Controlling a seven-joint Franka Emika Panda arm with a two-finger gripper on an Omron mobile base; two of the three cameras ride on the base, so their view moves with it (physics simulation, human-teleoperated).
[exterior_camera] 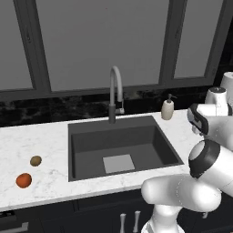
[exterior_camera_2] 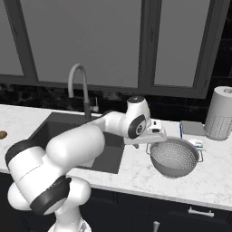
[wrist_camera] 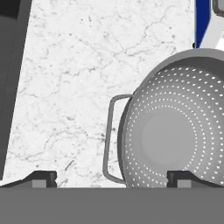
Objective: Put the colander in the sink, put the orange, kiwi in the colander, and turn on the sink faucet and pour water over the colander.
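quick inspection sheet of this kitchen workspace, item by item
surface: white marble counter around a dark sink.
job's things: colander upright on the counter right of the sink; orange and kiwi lie apart on the counter left of it; sink faucet behind the basin, no water seen.
clutter: soap dispenser; paper towel roll; a flat grey item behind the colander.
grippers: gripper open, above the colander's near handle, holding nothing.
cables: nothing seen.
surroundings: dark backsplash, grey windows.
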